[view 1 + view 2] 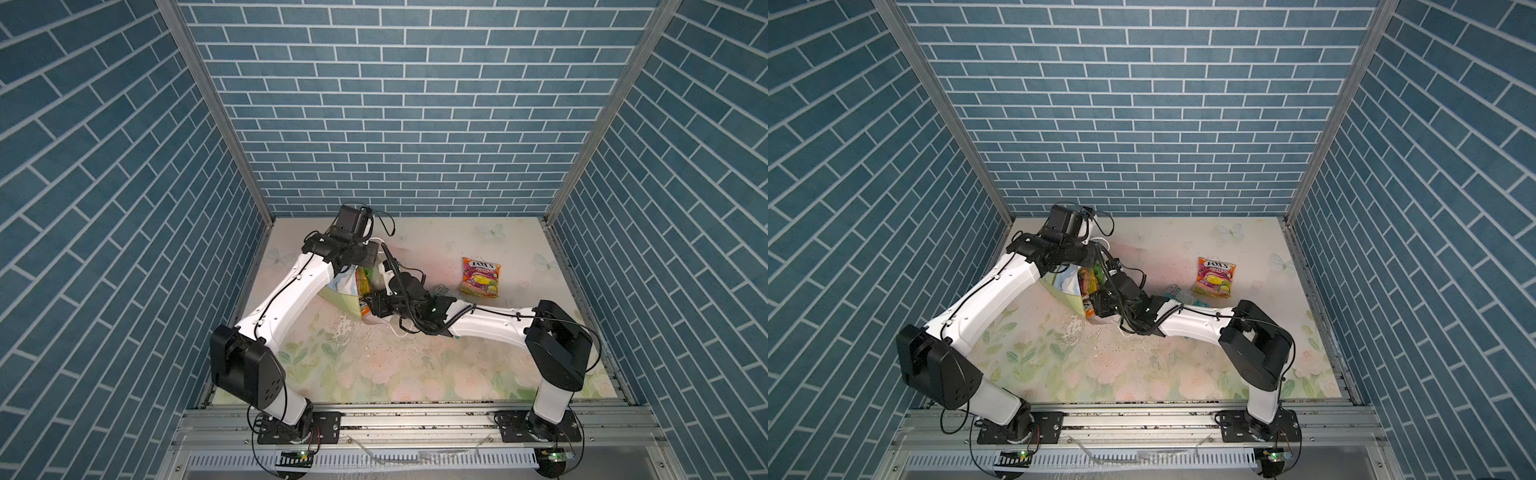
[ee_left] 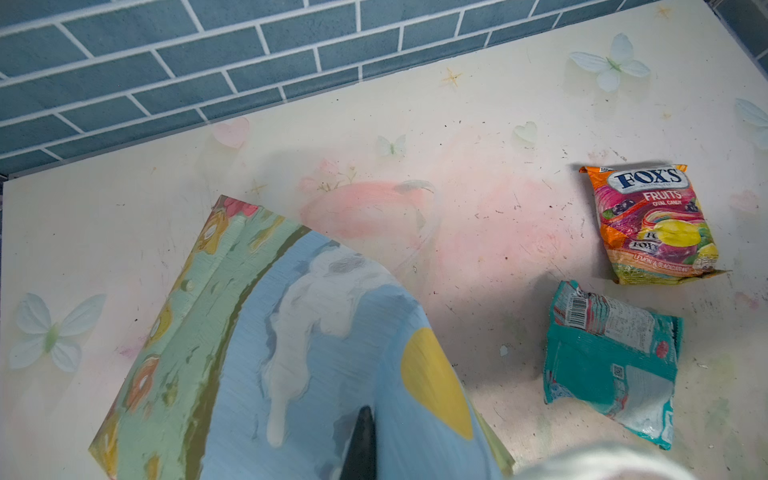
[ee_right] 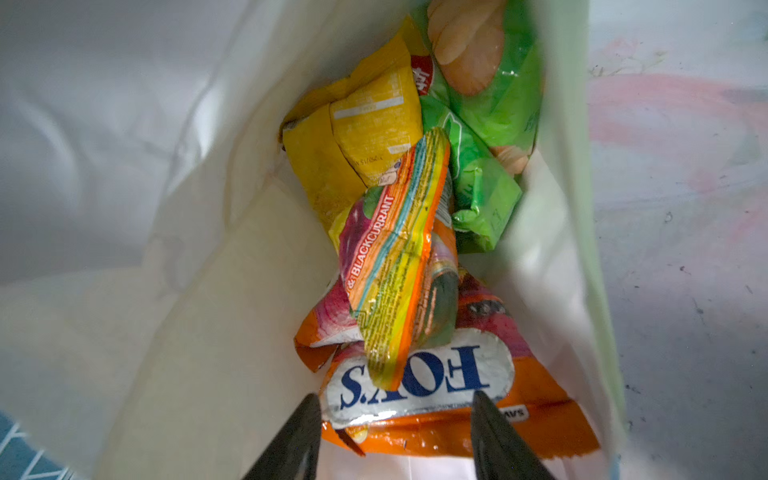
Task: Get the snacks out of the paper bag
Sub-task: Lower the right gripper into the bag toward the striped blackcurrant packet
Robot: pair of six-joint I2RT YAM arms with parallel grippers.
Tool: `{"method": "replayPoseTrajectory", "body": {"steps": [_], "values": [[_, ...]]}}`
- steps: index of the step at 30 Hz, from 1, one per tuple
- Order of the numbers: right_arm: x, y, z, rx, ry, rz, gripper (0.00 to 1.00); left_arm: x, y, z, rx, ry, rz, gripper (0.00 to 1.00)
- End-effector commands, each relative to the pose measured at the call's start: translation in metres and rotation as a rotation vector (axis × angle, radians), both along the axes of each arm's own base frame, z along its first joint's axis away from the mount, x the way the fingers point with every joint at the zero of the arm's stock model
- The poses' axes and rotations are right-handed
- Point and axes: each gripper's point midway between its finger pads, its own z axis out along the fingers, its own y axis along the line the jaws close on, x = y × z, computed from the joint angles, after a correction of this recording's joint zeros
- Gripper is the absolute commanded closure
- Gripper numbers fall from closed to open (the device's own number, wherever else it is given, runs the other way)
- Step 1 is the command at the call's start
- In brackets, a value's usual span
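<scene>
Blue brick-print walls around a pastel flowery tabletop, and only two snacks are out on it: a multicolour fruit-print FOX'S plastic packet and a crumpled teal plastic packet just beside it. The rest sit inside the boxy sky-and-meadow printed paper bag, tipped over mid-table with the left gripper pinched shut on what looks like its rim, while the right gripper is in the white mouth, jaws apart either side of an orange FOX'S packet, not squeezing yet. A rainbow-striped packet lies across that orange one, with a yellow packet and green packets deeper in and the bag walls close by, so I'd call it under halfway.
</scene>
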Motion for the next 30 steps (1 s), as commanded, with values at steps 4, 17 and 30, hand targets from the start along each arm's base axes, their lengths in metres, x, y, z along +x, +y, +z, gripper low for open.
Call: {"method": "replayPoseTrajectory", "body": {"steps": [4,17,30], "values": [[0.011,0.004,0.006,-0.004,-0.049,-0.03,0.43,-0.001,-0.001,0.036,-0.053,-0.083,0.007,1.0],[0.017,0.016,0.0,-0.003,-0.043,-0.026,0.47,-0.003,-0.002,0.039,-0.07,-0.084,0.005,1.0],[0.029,0.018,-0.005,-0.008,-0.053,-0.061,0.52,-0.003,-0.004,0.039,-0.077,-0.082,-0.003,1.0]]}}
